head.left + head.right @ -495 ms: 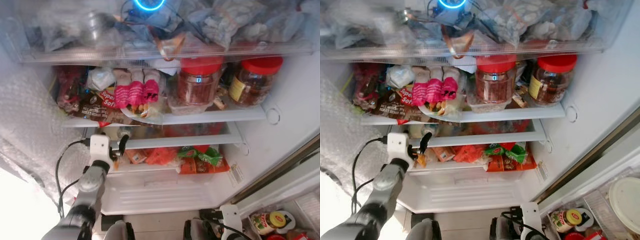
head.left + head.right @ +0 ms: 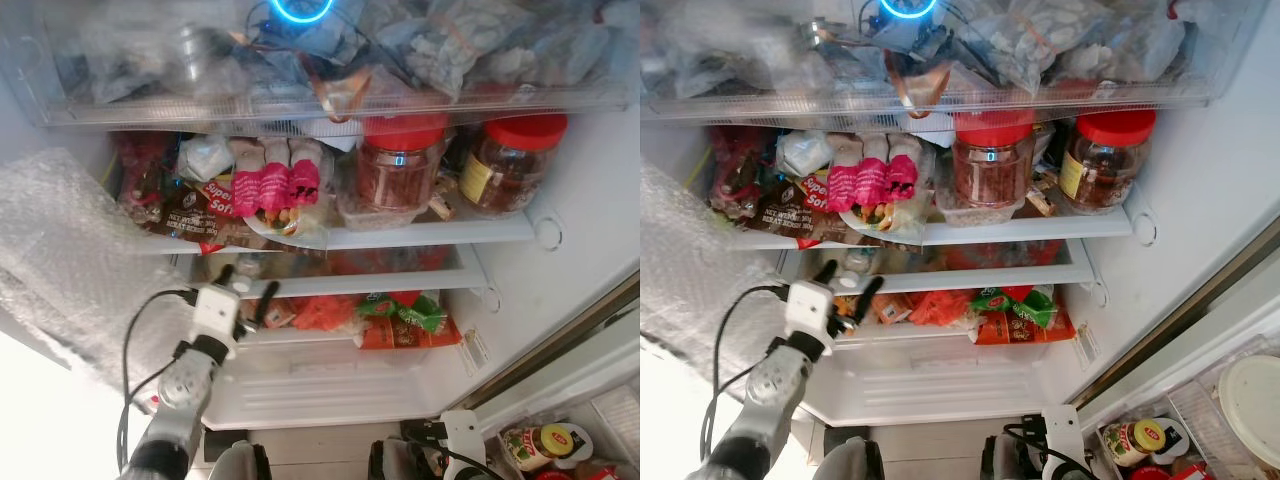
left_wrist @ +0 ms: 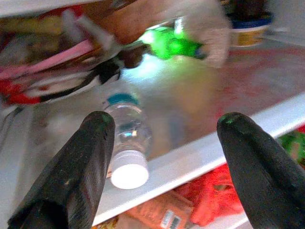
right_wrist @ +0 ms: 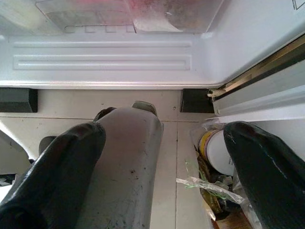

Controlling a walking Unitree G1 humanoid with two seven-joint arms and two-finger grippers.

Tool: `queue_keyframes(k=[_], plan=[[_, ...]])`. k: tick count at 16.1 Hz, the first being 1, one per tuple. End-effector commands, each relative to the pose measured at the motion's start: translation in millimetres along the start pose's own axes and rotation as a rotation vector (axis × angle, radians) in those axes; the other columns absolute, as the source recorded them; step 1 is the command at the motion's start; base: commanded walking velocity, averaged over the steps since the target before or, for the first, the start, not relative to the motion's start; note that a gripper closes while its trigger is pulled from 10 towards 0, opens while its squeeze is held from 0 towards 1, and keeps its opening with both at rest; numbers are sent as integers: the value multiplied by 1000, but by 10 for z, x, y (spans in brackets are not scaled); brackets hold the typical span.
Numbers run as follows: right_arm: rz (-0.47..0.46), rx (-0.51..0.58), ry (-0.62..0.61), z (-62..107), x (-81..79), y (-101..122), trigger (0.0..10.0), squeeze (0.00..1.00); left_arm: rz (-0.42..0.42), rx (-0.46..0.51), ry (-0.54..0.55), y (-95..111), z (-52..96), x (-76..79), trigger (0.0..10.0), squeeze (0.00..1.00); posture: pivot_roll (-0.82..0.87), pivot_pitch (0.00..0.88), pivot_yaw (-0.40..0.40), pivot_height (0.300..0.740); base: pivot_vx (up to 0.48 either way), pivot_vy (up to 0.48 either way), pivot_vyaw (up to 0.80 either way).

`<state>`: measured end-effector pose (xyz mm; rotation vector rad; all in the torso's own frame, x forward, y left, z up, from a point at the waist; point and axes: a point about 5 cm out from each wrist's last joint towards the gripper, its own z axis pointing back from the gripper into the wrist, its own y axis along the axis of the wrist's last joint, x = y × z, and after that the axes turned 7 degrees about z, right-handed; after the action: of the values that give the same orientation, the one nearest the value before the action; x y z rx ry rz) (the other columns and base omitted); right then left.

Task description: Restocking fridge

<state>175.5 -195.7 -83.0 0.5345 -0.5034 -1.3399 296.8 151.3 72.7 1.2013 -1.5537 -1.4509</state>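
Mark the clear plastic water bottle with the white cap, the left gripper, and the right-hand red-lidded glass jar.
clear plastic water bottle [image 3: 125, 143], left wrist view, on its body.
left gripper [image 2: 246, 288], left eye view, midway between its fingertips.
right-hand red-lidded glass jar [image 2: 510, 170], left eye view, on its glass side.

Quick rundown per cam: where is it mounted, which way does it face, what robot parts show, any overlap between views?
Left eye and right eye views: on the head, facing forward and down into the open fridge; the left arm is raised with the left gripper at the middle shelf, the right gripper low.
Left wrist view: looks along its open fingers into that shelf at a lying water bottle.
Right wrist view: points down at the floor and fridge base, open fingers and a robot leg showing.
Shared: head and left wrist views both take in the middle shelf.
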Motion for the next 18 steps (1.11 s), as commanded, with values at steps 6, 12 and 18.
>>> queue_keyframes(k=[6, 12, 18], plan=[[10, -89, 23, 58, -38, -236, 10000, 0, -19, -54, -114, -27, 144, 118, 10000, 0, -124, 89, 10, 648, 0, 0, 0], [15, -90, 27, 55, -29, -225, 10000, 0, -68, -87, -157, 24, 192, 119, 10000, 0, -120, 106, 4, 648, 0, 0, 0], [16, -92, 26, 61, -12, -233, 10000, 0, -119, -41, -148, 174, 353, 150, 10000, 0, -111, 114, 1, 648, 0, 0, 0]])
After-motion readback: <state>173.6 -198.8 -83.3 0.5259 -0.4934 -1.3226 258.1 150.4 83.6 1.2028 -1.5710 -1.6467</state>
